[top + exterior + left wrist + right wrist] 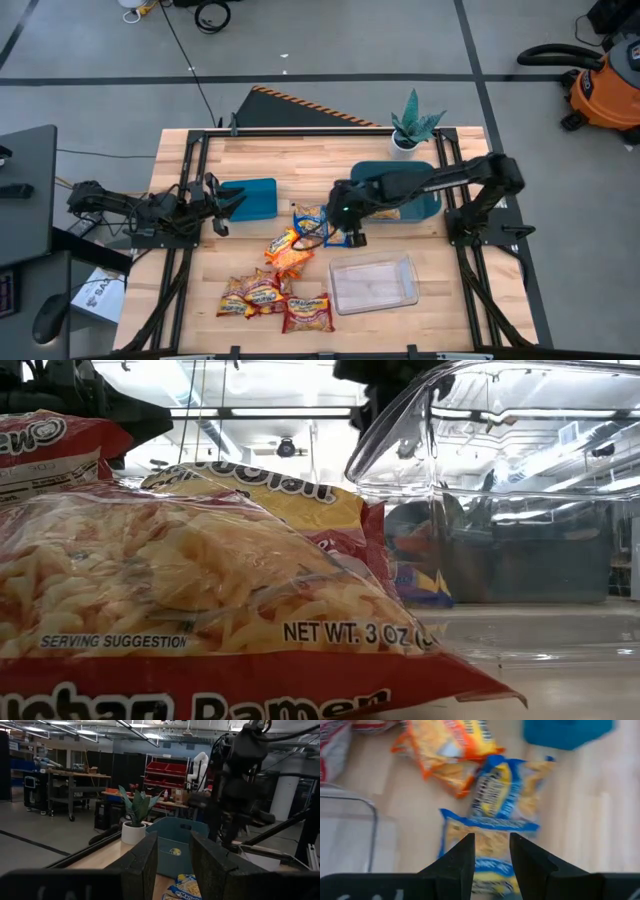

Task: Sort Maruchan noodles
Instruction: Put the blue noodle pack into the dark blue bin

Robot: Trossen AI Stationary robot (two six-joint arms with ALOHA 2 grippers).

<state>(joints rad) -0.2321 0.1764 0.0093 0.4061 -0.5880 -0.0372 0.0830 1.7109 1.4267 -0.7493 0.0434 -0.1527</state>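
Several ramen packets lie flat on the wooden table. Two blue-and-yellow packets [310, 222] are at its middle, orange ones [288, 252] just nearer, and red-and-yellow ones [265, 295] by the near edge. My right gripper [345, 232] hangs open over the blue pair, pointing down. In its wrist view its fingers [490, 837] stand over one blue packet [490, 865], and the other blue packet [502, 795] lies beyond. My left gripper [228, 205] waits open beside the left teal bin [250, 198]; its fingers [172, 837] point level across the table.
A clear plastic container [373, 283] sits right of the red packets, close under my right arm. A second teal bin [400, 190] lies under that arm, with a potted plant [410, 130] at the far edge. In the low view a red packet [200, 590] fills the foreground.
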